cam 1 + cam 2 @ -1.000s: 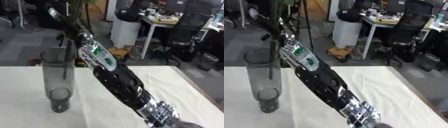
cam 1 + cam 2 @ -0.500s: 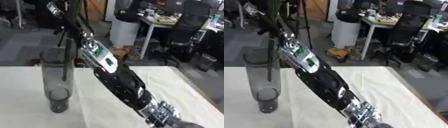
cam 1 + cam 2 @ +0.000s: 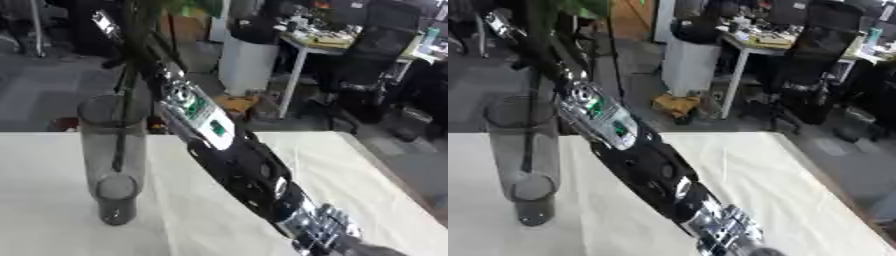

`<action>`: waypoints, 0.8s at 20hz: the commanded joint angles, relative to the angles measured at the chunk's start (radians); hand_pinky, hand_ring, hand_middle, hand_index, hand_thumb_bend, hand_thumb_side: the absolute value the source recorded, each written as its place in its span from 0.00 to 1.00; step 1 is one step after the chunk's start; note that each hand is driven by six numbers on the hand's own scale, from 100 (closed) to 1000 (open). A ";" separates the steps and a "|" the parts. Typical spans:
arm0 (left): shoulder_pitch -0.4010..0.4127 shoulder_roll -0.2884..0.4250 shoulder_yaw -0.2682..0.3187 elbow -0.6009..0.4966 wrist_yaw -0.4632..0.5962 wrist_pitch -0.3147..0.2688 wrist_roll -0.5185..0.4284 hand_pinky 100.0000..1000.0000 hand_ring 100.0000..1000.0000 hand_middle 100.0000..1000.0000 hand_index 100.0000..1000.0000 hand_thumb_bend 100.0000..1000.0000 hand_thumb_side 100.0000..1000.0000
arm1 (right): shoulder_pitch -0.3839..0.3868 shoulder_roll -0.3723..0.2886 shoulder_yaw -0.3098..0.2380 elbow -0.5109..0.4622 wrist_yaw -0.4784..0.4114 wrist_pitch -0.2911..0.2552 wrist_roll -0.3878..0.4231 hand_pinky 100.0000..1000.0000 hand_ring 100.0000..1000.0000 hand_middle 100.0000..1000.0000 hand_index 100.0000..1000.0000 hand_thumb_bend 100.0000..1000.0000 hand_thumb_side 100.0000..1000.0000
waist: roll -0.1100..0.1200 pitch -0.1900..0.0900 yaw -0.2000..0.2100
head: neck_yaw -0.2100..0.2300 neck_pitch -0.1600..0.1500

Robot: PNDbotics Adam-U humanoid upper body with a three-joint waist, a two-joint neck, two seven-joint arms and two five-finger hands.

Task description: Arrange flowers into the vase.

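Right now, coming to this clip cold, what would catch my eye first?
The robot's right arm, black with silver joints and a green-labelled panel, cuts diagonally from the lower right up to the top left. Beside it on the white table stands a tall, smoky glass vase at the left, with a dark stem running down into it. The hand itself is lost in the dark at the top.

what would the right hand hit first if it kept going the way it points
Probably nothing: the right hand points up and away past the vase, near the picture's top edge, and that way looks free as far as shown. Depth there is unclear. The stem hangs into the vase.
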 commanded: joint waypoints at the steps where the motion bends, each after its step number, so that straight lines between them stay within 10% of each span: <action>1: -0.017 0.007 0.003 -0.014 0.001 -0.002 -0.004 0.59 0.94 0.96 0.95 0.00 1.00 | -0.008 -0.040 -0.013 -0.010 0.025 -0.002 0.009 0.65 1.00 0.02 0.16 0.46 0.72 | 0.009 -0.014 -0.003 | -0.002 -0.013; 16: -0.018 0.005 0.003 -0.014 0.003 -0.001 -0.009 0.59 0.94 0.96 0.95 0.00 1.00 | 0.013 -0.052 -0.021 -0.022 0.112 0.045 0.104 0.78 1.00 0.12 0.28 0.42 0.68 | 0.009 -0.014 -0.013 | -0.001 -0.008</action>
